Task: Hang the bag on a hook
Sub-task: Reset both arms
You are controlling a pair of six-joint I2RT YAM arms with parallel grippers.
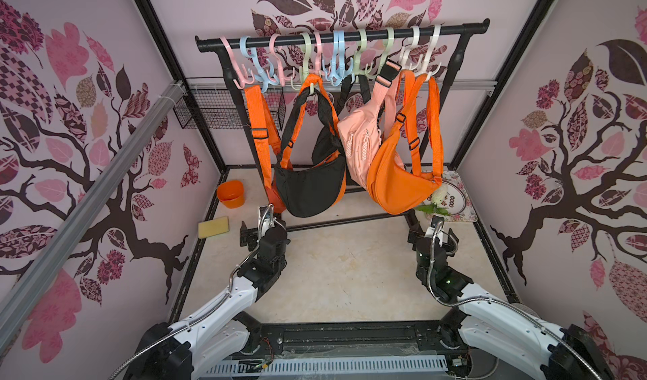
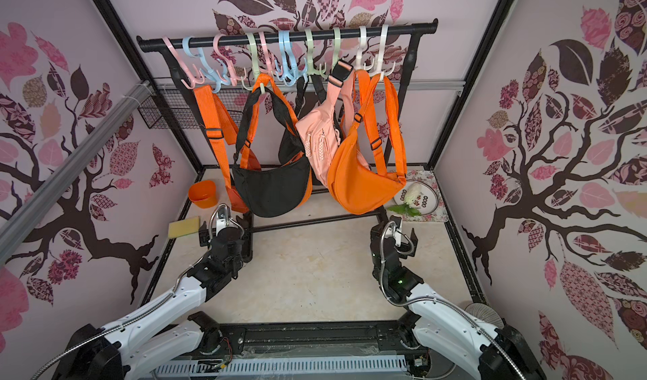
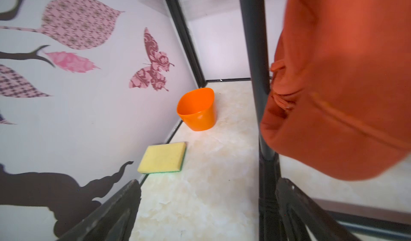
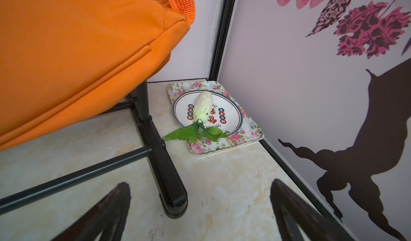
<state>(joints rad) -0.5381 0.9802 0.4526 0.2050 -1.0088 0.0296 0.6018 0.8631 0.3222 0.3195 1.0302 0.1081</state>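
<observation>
Both grippers are seen with jaws spread wide and nothing held: the left gripper (image 3: pixel 209 182) is poised just before the left foot of the rack (image 1: pixel 458 28), the right gripper (image 4: pixel 201 183) just before the rack's right foot. The orange bag (image 3: pixel 333 95) is hung at the rack's left end, its body low beside the left upright and apart from the fingers (image 3: pixel 115 211); its strap is looped over what appears to be a pink hook (image 1: pixel 232 63), though the contact is too small to be confirmed. Along the rack a black bag (image 1: pixel 308 189), a pink bag (image 1: pixel 357 140) and a second orange bag (image 1: pixel 395 185) are hung. Left of the rack a yellow sponge (image 3: pixel 163 157) and, farther back, an orange cup (image 3: pixel 196 108) are set on the table (image 4: pixel 222 195); right of the rack a radish (image 4: pixel 203 106) is laid on a plate (image 4: pixel 231 117) on a floral tray (image 4: pixel 200 148).
</observation>
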